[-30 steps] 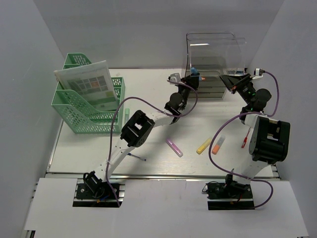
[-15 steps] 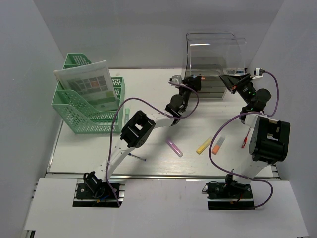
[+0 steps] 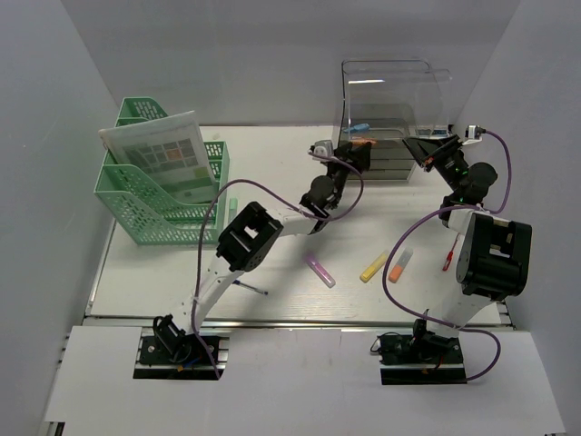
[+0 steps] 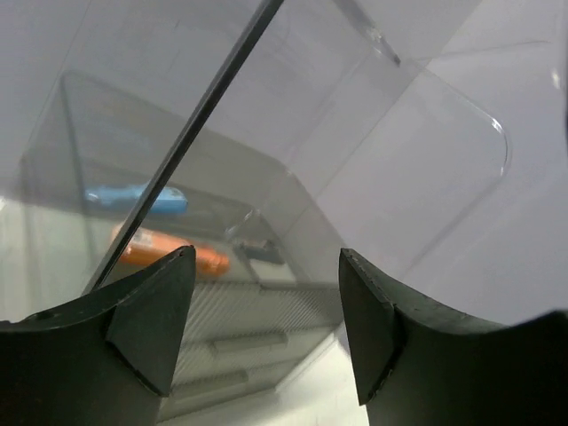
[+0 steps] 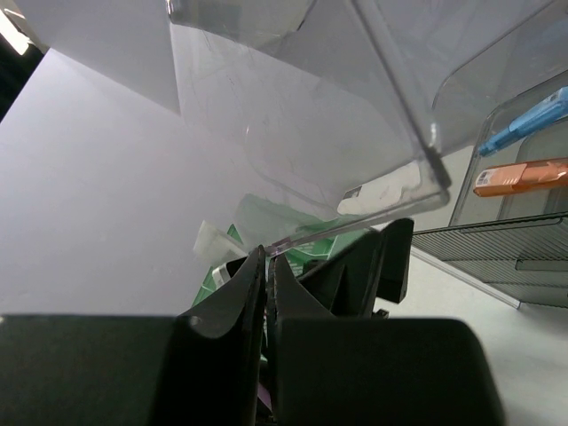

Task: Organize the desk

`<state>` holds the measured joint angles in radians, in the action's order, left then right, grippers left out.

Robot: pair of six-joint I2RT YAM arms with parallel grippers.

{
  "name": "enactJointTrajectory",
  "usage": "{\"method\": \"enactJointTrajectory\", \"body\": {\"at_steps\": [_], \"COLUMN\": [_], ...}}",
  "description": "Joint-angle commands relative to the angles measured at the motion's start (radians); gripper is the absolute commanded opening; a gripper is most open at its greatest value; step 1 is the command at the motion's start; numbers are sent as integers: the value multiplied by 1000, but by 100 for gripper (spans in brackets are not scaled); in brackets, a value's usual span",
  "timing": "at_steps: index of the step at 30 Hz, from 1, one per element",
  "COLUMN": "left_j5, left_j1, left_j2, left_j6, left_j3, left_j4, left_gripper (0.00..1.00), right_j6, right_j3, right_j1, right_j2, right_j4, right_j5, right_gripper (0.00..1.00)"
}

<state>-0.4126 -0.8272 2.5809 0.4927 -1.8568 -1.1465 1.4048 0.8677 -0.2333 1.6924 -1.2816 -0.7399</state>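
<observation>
Left fingers (image 4: 146, 311) apart, clear organizer (image 3: 392, 95) ahead

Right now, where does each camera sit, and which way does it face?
Top: high behind the left arm and right arm, looking down on the desk; both arms show.
Left wrist: looks between its open left fingers into the clear box.
Right wrist: looks up past its right fingers, shut on the clear lid.
Shared: both wrist views show the blue marker and orange marker in the box.
</observation>
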Motion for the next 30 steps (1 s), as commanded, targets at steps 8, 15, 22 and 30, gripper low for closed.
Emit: {"method": "enactJointTrajectory", "body": {"at_steps": [8, 15, 22, 30], "left_j5": [109, 219, 301, 198], "left_j1": [-20, -30, -6, -6], "left_j2": [-318, -612, -1085, -1444], "left_j6": [21, 27, 43, 87], "left_j3": [526, 962, 1124, 968], "left_j4": [-264, -309, 322, 1085], "left_gripper": [97, 98, 98, 98], "right_j6": [-26, -89, -184, -285], "right_j3": [-6, -19, -55, -98], "right_j1": [-8, -8, -8, -8], "right_j2": [-45, -39, 10, 72], "right_j4": [-125, -78, -30, 22], "right_j5": [-9, -19, -36, -47], "right_gripper": [4, 6, 13, 39]}}
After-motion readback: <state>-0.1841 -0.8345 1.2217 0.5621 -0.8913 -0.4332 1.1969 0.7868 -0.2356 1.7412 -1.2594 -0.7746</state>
